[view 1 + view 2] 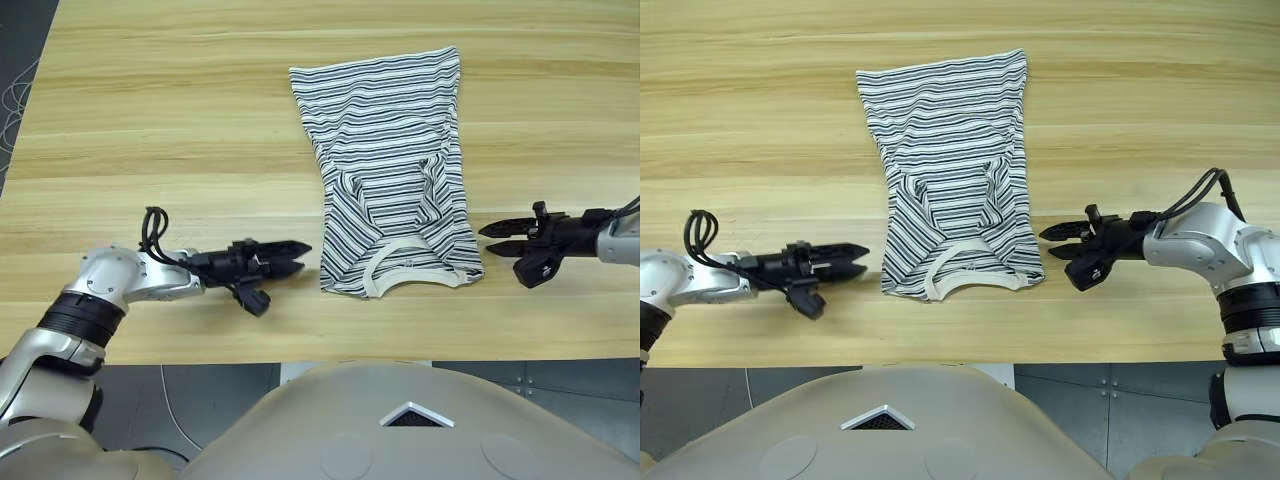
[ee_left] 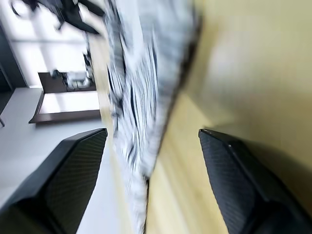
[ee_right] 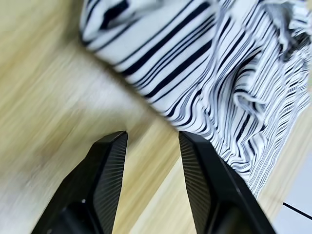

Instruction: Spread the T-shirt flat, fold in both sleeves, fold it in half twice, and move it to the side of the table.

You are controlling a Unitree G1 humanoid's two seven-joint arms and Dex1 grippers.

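Nearest you, close to the front edge of the surface (image 1: 150,120), the 2 arms lie low and point inward, with the T-shirt (image 1: 385,150) between them. The left jaws stand apart, tips just beside the shirt's near left corner without touching it. In the left wrist view their dark, finely textured fingers (image 2: 73,185) are well spread. The right jaws are also parted, by a narrower gap, with ribbed black fingers (image 3: 109,180) just short of the near right corner.

Between them, at the garment's near end, lies the white ribbed collar (image 1: 405,272), curved and facing you. Beyond it both sleeves (image 1: 385,195) look turned in over the chest, leaving soft ridges and a puckered patch mid-body. The cloth is a thin, limp knit in black-and-white horizontal stripes. It forms a tall narrow strip running away from you to a fairly straight far hem (image 1: 375,65), a little skewed on the smooth pale wood.

I judge the sleeve step done and the first of the 2 half folds in hand. Your next move calls for each set of jaws to pinch its near corner through all layers. Lift both together and carry the collar end over to the far hem, keeping the edges even so the loose sleeve layers do not slip out.
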